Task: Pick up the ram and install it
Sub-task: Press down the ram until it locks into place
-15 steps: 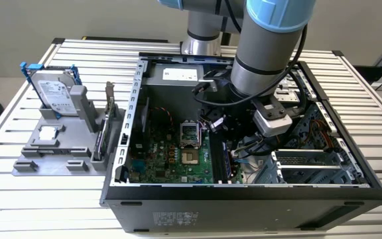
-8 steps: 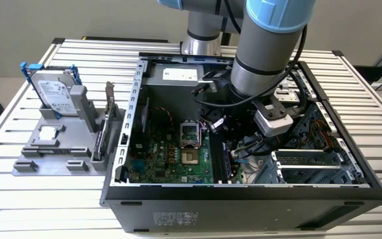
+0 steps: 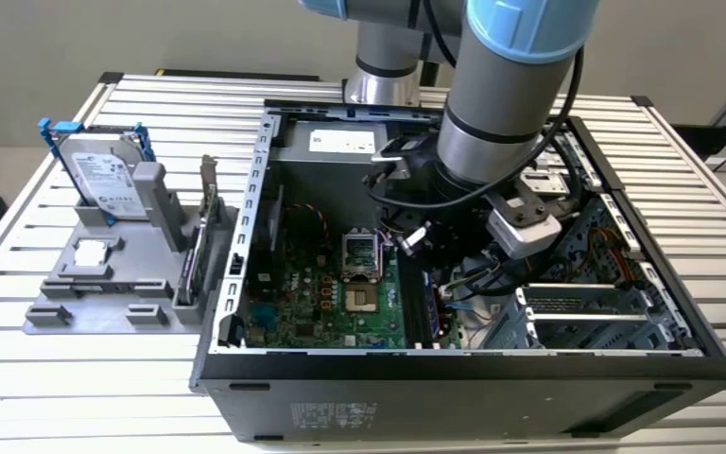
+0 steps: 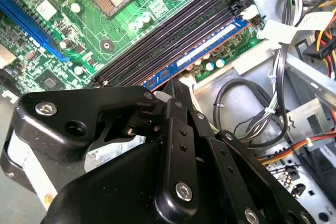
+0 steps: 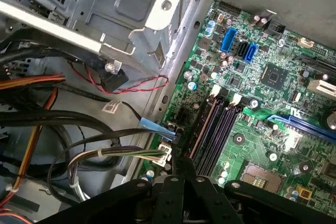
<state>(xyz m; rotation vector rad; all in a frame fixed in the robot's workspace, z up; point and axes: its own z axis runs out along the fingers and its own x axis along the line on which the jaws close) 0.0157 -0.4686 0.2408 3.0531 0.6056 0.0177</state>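
The arm is reaching down into the open computer case [image 3: 464,364], which is lying on the slatted table [image 3: 73,369]. The gripper [image 4: 173,90] is sitting just above the green motherboard [image 4: 131,19], at the row of long black memory slots [image 4: 173,24]. The ram [image 4: 202,53] is lying seated lengthwise in the slot nearest the motherboard's edge, beside the metal wall with the cable bundles [image 4: 262,114]. It is showing as a long, narrow blue-edged stick with a bluish-white sticker along its side. One end of it is disappearing under the gripper's black fingers [image 4: 181,95]; whether they are clamping it or standing free cannot be told. In the first wrist view the slots [image 5: 212,132] are running away from the gripper [image 5: 181,174].
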